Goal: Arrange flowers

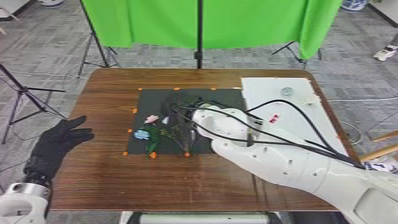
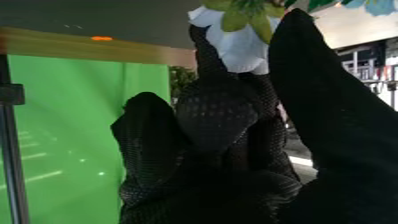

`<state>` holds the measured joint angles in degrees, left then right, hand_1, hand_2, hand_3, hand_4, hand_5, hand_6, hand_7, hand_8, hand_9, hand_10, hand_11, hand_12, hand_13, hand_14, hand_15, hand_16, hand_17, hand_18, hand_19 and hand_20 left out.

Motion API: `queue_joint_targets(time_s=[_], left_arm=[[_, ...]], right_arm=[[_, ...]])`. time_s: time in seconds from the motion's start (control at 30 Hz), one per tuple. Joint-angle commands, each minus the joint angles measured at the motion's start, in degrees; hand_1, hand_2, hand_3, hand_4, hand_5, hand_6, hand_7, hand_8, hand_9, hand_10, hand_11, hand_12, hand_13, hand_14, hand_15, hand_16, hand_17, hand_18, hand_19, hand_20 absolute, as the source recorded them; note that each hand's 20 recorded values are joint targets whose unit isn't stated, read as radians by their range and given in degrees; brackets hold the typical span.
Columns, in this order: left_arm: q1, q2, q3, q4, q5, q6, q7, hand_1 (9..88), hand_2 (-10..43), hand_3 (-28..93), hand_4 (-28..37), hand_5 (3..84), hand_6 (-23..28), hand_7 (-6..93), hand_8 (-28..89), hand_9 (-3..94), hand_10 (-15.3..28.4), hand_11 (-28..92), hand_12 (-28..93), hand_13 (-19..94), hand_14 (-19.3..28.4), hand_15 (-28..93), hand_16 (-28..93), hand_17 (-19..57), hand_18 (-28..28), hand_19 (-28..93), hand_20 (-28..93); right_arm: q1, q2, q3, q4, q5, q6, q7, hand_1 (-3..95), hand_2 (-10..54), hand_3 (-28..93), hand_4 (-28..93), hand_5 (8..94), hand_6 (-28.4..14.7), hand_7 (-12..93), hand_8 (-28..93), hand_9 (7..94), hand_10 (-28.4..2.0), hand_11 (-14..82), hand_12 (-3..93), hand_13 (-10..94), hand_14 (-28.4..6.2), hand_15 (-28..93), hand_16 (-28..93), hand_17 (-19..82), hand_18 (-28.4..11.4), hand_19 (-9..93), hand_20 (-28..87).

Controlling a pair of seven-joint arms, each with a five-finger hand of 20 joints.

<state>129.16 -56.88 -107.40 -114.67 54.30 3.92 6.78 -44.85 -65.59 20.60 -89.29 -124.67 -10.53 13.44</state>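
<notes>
Table: we list one brown wooden top [image 1: 107, 175], with a square black mat [image 1: 138, 147] at its middle and orange marks [image 1: 153, 155] about the mat's edges.
Flowers: we note a pale pink flower [image 1: 151, 119] and a light blue flower [image 1: 141, 134] with green leaves [image 1: 153, 142], all on the left side of the mat, the blue one nearer.
White flower: broad petals [image 2: 233, 45], green sepals; in the right wrist view, we see it against the black glove.
Right hand: black-gloved [image 1: 180, 104], above the mat, right of the pink flower; it grips the white bloom.
Left hand: black-gloved [image 1: 60, 140], at the table's left edge, fingers extended, loosely parted, holding nothing.
Right side: one white sheet [image 1: 266, 85] bearing a small red item [image 1: 274, 118] and, farther, a clear rounded item [image 1: 287, 92]; black cables [image 1: 293, 106] loop over it.
Far side: bright green cloth [image 1: 147, 25] beyond the table.
</notes>
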Motion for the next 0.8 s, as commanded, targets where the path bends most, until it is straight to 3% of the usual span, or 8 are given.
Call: queue_joint_targets(time_s=[0.03, 0.13, 0.33, 0.47, 0.6, 0.63, 0.8], left_arm=[[0.01, 0.2, 0.09, 0.43, 0.27, -0.73, -0.6, 15.5, 22.3, 67, -28.3, 45.9, 7.6, 5.6, -5, 49.9, 16.8, 18, 11, 42, 20.5, 22, 0, 11.4, 15.7, 20, 19], [0.02, 0.24, 0.21, 0.38, 0.31, -0.94, -0.61, 15.5, 22.2, 67, -28.3, 45.9, 7.6, 5.6, -5, 49.9, 16.8, 18, 11, 42, 20.5, 22, 0, 11.3, 15.7, 20, 19], [0.24, 0.26, -0.04, 0.23, 0.21, -0.84, -0.59, 15.6, 22.1, 67, -28.3, 45.9, 7.5, 5.6, -5, 49.9, 16.7, 18, 11, 42, 20.5, 22, 0, 11.3, 15.7, 20, 19], [0.47, 0.46, -0.53, 0.01, 0.29, -0.84, -0.51, 15.7, 22.0, 67, -28.3, 45.9, 7.5, 5.6, -5, 49.9, 16.7, 18, 11, 42, 20.5, 22, 0, 11.3, 15.8, 20, 19], [1.65, 0.17, -1.23, -0.76, 0.32, -0.18, -0.34, 15.7, 22.0, 67, -28.3, 45.9, 7.5, 5.6, -5, 49.9, 16.7, 18, 11, 42, 20.5, 22, 0, 11.3, 15.8, 20, 19], [1.32, 0.31, -1.12, -0.55, 0.39, -0.28, -0.32, 15.7, 22.0, 67, -28.3, 45.9, 7.5, 5.6, -5, 49.9, 16.7, 18, 11, 42, 20.5, 22, 0, 11.3, 15.7, 20, 19], [1.52, 0.01, -1.21, -0.78, 0.53, -0.43, -0.1, 15.8, 22.0, 67, -28.3, 45.9, 7.6, 5.6, -5, 49.9, 16.7, 18, 11, 42, 20.5, 22, 0, 11.3, 15.7, 20, 19]], right_arm=[[0.21, 0.9, 1.39, -2.01, 1.25, -3.79, -0.03, 44.4, -9.5, 68, -19, 62.3, 2.4, 23, -2, 67.3, -12.4, 16.0, 20.9, 82, -3.0, 67, 31, 54, -15.8, 93, 57], [0.12, 0.86, 1.77, -2.28, 1.61, -4.48, 0.03, 42.5, -9.5, 69, -19, 61.3, 3.0, 23, -10, 67.5, -12.3, 15.9, 20.6, 82, -3.0, 67, 31, 54, -15.9, 93, 56], [-0.44, 1.3, 4.32, -3.17, 2.12, -5.61, 0.37, 40.9, -9.5, 69, -19, 59.1, 3.3, 21, -12, 67.6, -12.2, 14.9, 20.0, 82, -3.1, 65, 31, 54, -15.9, 93, 56], [1.31, 4.74, 7.01, -6.42, 3.39, -2.6, 2.03, 39.3, -9.5, 69, -19, 58.3, 3.1, 20, -11, 66.9, -12.8, 13.9, 19.8, 82, -3.7, 64, 31, 53, -16.3, 93, 55], [2.15, 9.57, 12.55, -9.73, 3.94, 0.91, 4.9, 38.3, -9.5, 69, -18, 58.2, 2.8, 20, -11, 66.3, -13.8, 12.0, 18.8, 83, -3.0, 60, 30, 53, -16.0, 93, 53], [1.73, 10.49, 15.03, -10.35, 4.24, 0.78, 6.4, 38.0, -9.5, 68, -18, 58.2, 2.8, 19, -11, 66.1, -14.1, 11.2, 18.4, 84, -3.0, 58, 29, 53, -16.0, 93, 52], [-1.87, 12.26, 25.72, -8.68, 5.54, 7.65, 14.19, 35.3, -9.5, 67, -18, 54.2, 1.8, 15, -10, 61.0, -15.5, 8.3, 16.6, 84, -3.2, 56, 30, 53, -16.1, 93, 49]])
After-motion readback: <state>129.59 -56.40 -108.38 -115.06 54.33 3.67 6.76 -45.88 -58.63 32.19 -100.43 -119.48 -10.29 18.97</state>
